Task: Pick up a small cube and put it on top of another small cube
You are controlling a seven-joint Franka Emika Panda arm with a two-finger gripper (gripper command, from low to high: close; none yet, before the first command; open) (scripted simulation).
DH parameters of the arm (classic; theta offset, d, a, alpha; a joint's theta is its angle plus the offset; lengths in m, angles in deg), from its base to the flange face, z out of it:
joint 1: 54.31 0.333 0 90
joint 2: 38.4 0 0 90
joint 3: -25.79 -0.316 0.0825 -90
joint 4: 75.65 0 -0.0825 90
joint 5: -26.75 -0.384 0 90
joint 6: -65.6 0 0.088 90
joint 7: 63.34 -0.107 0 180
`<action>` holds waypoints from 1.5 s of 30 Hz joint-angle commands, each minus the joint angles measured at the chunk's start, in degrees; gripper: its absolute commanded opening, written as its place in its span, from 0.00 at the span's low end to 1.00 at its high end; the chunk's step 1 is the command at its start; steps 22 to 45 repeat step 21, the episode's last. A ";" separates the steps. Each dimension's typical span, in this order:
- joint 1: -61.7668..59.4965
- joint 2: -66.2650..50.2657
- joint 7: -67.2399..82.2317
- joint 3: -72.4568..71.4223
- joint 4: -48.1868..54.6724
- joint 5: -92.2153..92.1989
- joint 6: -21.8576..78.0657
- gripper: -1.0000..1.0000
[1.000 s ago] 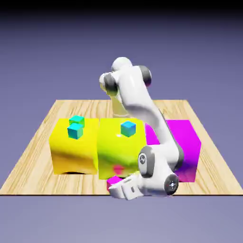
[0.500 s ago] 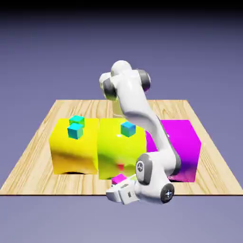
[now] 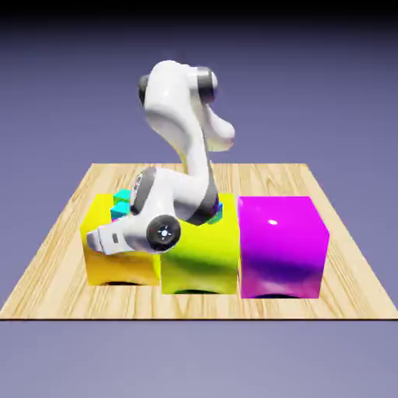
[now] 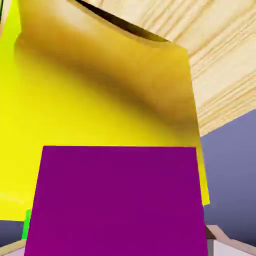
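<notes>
My gripper hangs at the exterior view's left, in front of the upper face of the yellow block. It is shut on the small cube, whose magenta face fills the lower middle of the hand view; a grey fingertip shows at its right corner. In the exterior view the hand hides this cube. Past it the hand view shows the yellow block close up. A small cyan cube sits on the yellow block, just behind my wrist.
A lime block stands in the middle, with a cyan cube on it half hidden by the arm. A large magenta block is on the right. The wooden table holds them all.
The jaws closed on the small magenta cube at the table's front edge. The arm then lifted it and swung to the exterior view's left, up in front of the yellow block.
</notes>
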 commanded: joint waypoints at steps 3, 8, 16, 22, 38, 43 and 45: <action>-3.32 4.79 -3.52 2.17 -4.98 -4.91 1.47 0.00; -3.88 12.35 -12.18 7.48 -11.55 -17.37 6.01 0.00; 7.88 16.50 -9.44 21.10 -20.38 -19.07 -0.44 0.00; 11.86 17.66 -9.07 25.94 -23.99 -19.46 -3.11 1.00; 11.86 17.66 -9.07 25.94 -23.99 -19.46 -3.11 1.00; 11.86 17.66 -9.07 25.94 -23.99 -19.46 -3.11 1.00; 11.86 17.66 -9.07 25.94 -23.99 -19.46 -3.11 1.00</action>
